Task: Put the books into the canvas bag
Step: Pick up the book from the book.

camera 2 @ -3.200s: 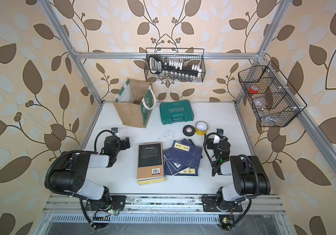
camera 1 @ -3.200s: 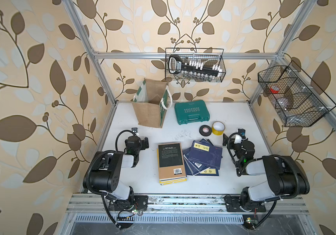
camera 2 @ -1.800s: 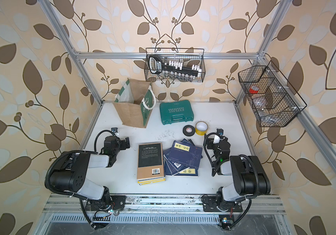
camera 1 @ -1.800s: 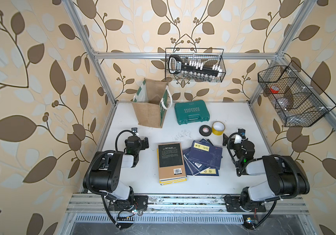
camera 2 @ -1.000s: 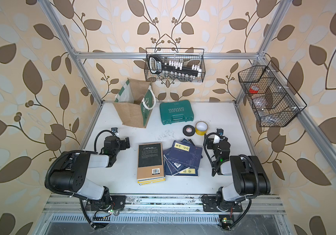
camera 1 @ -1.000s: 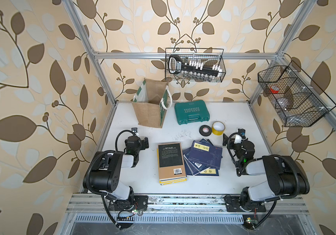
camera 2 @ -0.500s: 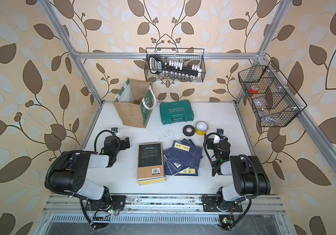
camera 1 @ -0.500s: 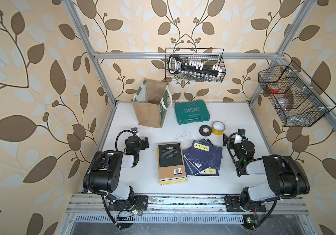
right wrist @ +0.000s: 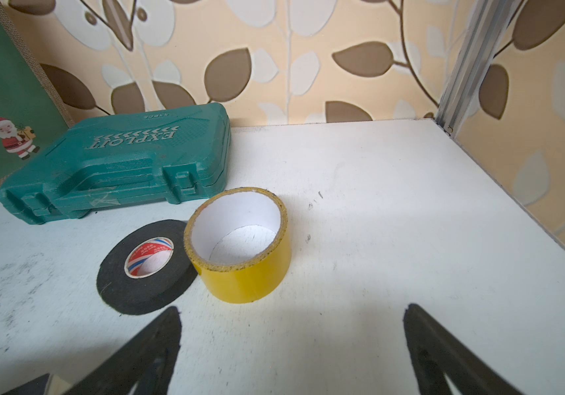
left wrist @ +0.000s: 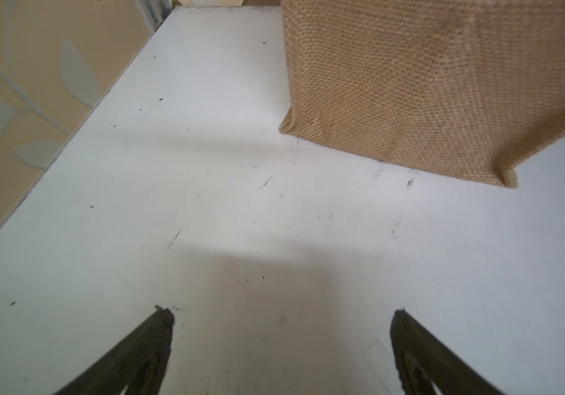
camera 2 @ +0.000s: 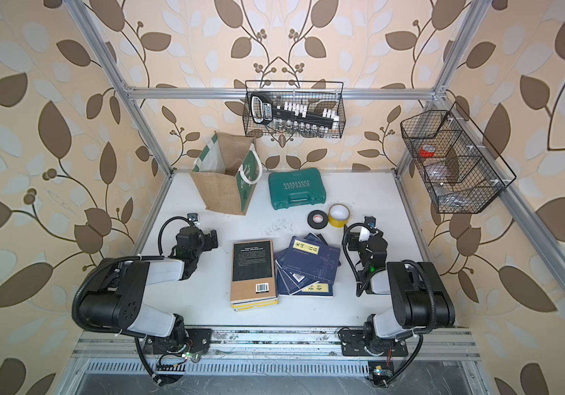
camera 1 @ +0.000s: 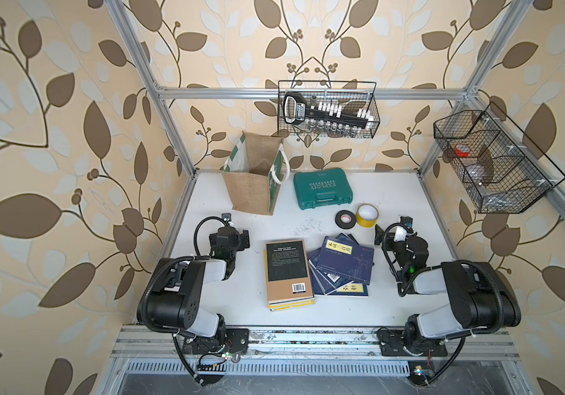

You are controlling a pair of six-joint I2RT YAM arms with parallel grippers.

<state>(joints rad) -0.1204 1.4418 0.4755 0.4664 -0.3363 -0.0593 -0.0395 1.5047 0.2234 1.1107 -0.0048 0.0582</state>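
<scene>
My left gripper (left wrist: 281, 313) is hanging low over the bare table (left wrist: 205, 205), jaws spread fully, gripping nothing. My right gripper (right wrist: 291, 307) is doing the same: wide open, empty. I'm sitting at the two sides, probably so the middle is unobstructed for a first pick.

Just ahead of the left one, the canvas bag (left wrist: 428, 85) is standing upright: coarse burlap weave, boxy, stiff corner seams. In both top views its mouth is gaping upward, with a white rope handle (camera 1: 286, 167) drooping down the green printed side. Loading from above looks feasible.

Ahead of the right one, a black tape roll (right wrist: 147, 266) is lying flat and touching a taller yellow tape roll (right wrist: 240, 253). Behind them is a closed tool case (right wrist: 120, 167) in moulded green plastic. None of that is my job.

The books (camera 1: 318, 270) are lying between my arms, well apart from the bag. A tan-and-black paperback (camera 1: 287, 270), barcode side up, is topping a squared stack with yellow edges showing underneath. The navy paperbacks (camera 1: 346, 265) are fanning out right beside it, yellow labels showing. They're thin, flat and slick-looking. I'm betting I'll need an overhanging edge to grab, and the fanned pile is offering several.
</scene>
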